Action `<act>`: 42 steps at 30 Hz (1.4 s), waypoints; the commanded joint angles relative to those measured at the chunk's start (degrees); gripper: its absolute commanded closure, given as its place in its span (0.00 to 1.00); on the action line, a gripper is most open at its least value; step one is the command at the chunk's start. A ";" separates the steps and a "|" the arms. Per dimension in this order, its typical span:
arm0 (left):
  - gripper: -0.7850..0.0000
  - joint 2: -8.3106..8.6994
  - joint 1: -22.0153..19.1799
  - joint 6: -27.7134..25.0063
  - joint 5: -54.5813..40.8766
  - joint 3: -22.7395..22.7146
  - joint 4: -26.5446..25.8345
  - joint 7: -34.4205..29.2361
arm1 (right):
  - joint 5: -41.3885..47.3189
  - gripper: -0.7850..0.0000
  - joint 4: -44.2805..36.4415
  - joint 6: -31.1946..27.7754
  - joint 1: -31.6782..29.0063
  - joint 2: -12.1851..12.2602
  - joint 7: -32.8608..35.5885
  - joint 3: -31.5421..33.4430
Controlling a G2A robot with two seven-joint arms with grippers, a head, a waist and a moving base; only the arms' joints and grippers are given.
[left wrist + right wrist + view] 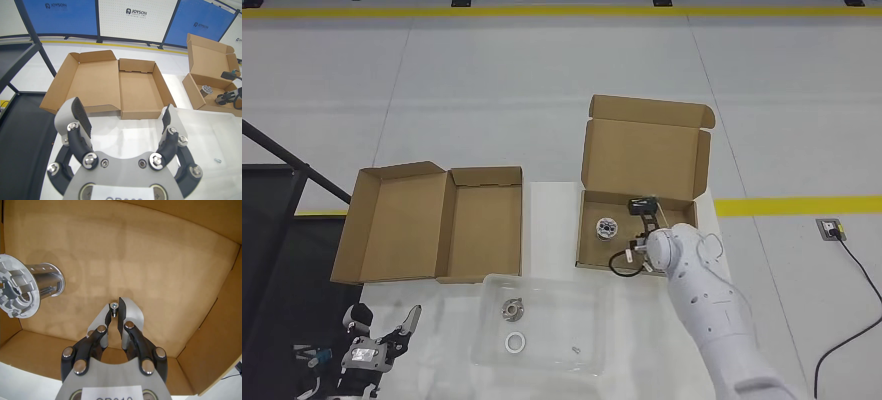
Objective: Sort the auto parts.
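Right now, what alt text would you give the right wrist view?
The right end effector grips a small bolt inside an open cardboard box. A flanged metal hub lies on the box floor, apart from the bolt.

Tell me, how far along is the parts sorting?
Done: one flanged silver metal hub is in the brown cardboard box on the right. In hand: the right hand grips a small silver bolt over that box. Left: another metal hub, a white ring and a small bolt in the clear plastic tray.
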 commanded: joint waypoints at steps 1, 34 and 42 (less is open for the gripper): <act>0.00 0.00 0.00 0.00 0.00 0.00 0.00 0.00 | 0.06 0.28 -0.13 -0.18 -0.03 0.13 -0.17 0.08; 0.00 0.00 0.00 0.00 0.00 0.00 0.00 0.00 | -0.45 0.49 -63.57 -15.57 -30.99 2.21 28.53 -14.77; 0.00 0.00 0.00 0.00 0.00 0.00 0.00 0.00 | -2.37 0.00 -61.69 -10.18 -29.80 1.42 31.49 -20.21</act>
